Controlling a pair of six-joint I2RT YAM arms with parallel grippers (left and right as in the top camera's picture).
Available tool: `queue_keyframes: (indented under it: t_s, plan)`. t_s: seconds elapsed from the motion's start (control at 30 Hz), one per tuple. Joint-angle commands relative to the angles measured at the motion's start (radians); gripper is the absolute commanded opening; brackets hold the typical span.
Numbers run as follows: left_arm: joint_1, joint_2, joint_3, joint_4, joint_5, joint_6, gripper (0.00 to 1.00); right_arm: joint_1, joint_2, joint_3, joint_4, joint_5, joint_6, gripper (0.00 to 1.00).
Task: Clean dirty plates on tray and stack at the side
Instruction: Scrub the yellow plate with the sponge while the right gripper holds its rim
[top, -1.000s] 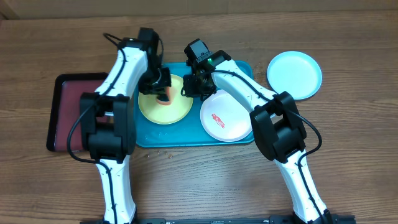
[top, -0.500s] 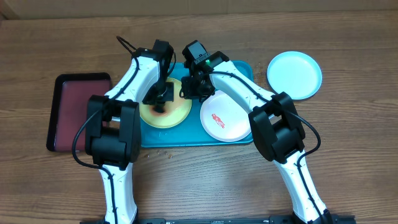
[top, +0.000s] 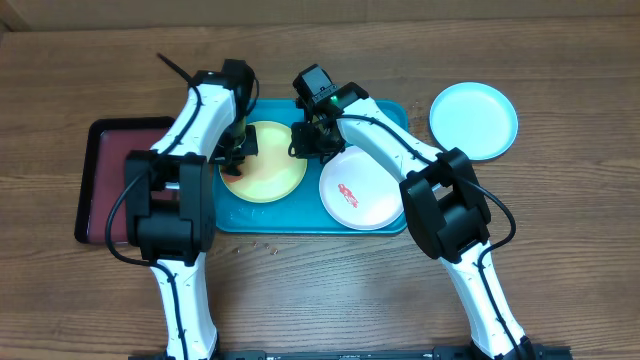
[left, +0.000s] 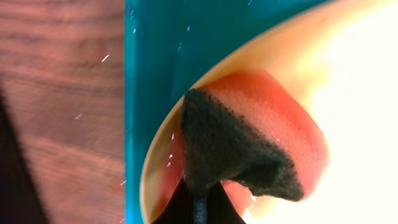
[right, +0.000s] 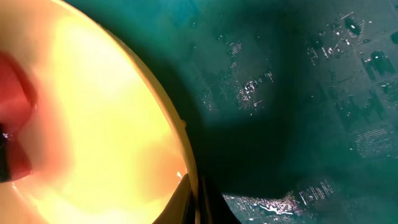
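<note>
The yellow-green plate (top: 268, 162) lies on the turquoise tray (top: 385, 108), with no smear showing on it from above. My left gripper (top: 236, 150) is shut on a red sponge (left: 273, 134) with a dark scouring side, pressed on the plate's left rim (left: 348, 87). My right gripper (top: 303, 141) is shut on the plate's right rim (right: 180, 146). The white plate (top: 372, 205) with a red smear lies on the tray's right part. The light blue plate (top: 474, 120) lies on the table to the right of the tray.
A dark red, black-rimmed tray (top: 110, 185) stands on the table left of the turquoise tray. The turquoise tray's floor is wet (right: 298, 93). A few small crumbs lie on the wooden table (top: 255, 243) in front of the tray.
My left gripper has dragged the sponge from the middle of the yellow-green plate to its left rim. The right gripper has kept its hold on the right rim.
</note>
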Motion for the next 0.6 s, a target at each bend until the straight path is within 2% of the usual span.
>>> queue_keyframes:
  t_s: [0.0,0.13,0.27,0.57]
  plan:
    - [-0.002,0.034,0.011,0.095,0.306,0.019,0.04,-0.019,0.036,-0.016,-0.013,0.077,0.005,0.04]
    - [-0.014,0.034,0.011,0.15,0.454,0.019,0.04,-0.019,0.036,-0.016,-0.01,0.077,0.005,0.04]
    - [-0.033,0.034,0.011,0.166,0.527,0.056,0.04,-0.019,0.036,-0.016,-0.009,0.077,0.005,0.04]
    - [-0.056,0.034,0.011,0.053,0.518,0.173,0.04,-0.019,0.036,-0.016,-0.01,0.077,0.005,0.04]
